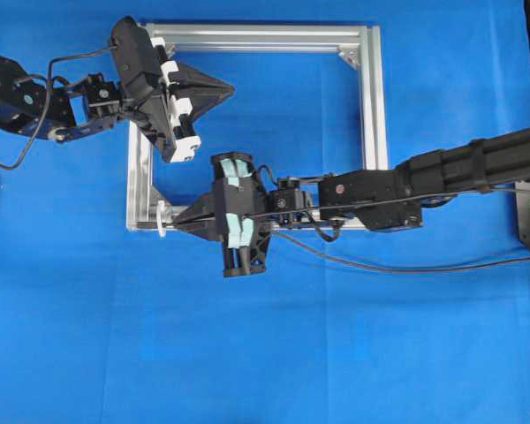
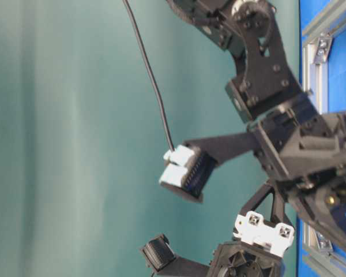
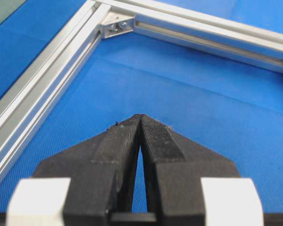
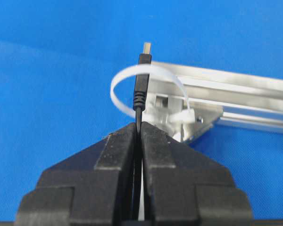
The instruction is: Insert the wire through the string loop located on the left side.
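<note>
At left above the aluminium frame [image 1: 367, 97], our left gripper [image 3: 140, 123] hangs closed and empty. Rightward, our right gripper [image 4: 137, 127] pinches the wire [image 4: 140, 89] just behind its plug, the tip seemingly crossing the string loop [image 4: 127, 75]. We judge the wire light and limp, the loop flimsy. No writing is legible.
</note>
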